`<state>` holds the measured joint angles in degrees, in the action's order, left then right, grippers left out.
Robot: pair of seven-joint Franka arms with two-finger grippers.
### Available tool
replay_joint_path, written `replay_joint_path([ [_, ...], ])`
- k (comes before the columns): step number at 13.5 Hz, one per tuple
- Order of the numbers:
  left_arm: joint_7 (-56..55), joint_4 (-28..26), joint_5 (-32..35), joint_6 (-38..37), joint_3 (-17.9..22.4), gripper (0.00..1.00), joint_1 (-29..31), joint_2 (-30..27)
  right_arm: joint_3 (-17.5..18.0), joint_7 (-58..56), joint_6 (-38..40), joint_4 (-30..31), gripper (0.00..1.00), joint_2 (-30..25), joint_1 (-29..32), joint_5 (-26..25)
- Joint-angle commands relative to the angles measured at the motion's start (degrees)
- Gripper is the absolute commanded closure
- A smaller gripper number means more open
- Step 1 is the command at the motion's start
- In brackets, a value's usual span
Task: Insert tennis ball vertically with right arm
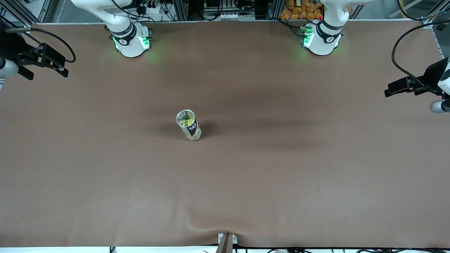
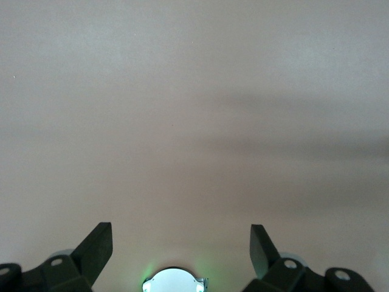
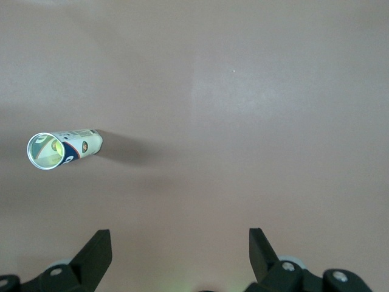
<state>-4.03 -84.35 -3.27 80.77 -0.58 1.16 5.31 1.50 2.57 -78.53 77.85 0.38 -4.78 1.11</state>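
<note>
- Right gripper (image 1: pixel 52 68): empty, fingers spread wide, hanging over the table's edge at the right arm's end, well apart from the tennis ball can (image 1: pixel 188 125).
- Right wrist view confirms the spread: both fingertips (image 3: pixel 100 243) stand apart with only bare cloth between them.
- Left gripper (image 1: pixel 397 89): likewise spread and empty, waiting over the left arm's end of the table (image 1: pixel 281 182), also well apart from the can.
- The can stands upright near the middle of the table, long axis vertical, open mouth upward, with something yellow-green inside it.
- Governing relation: the can lies from the right gripper toward the table's middle and somewhat nearer the front camera; judged by eye, the right gripper is the closer of the two.
- No loose tennis ball is visible on the table in any view.
- View differences: the right wrist view shows the can (image 3: pixel 61 149) and looks into its rim; the left wrist view shows only cloth, its own gripper (image 2: pixel 181 243), and a lit base.
</note>
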Motion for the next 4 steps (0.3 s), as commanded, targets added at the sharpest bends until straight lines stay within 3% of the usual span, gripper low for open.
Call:
replay_joint_path([
  [1,2.35,0.32,3.51,-1.05,1.88,0.0,-2.81,-0.91,-0.09,-0.64,-2.31,-1.13,0.0,0.5,0.12,-0.58],
  [4,3.15,0.76,4.06,-1.05,2.16,0.0,-2.74,-0.74,-0.18,-0.46,-2.59,-1.13,0.0,0.76,0.3,-0.67],
])
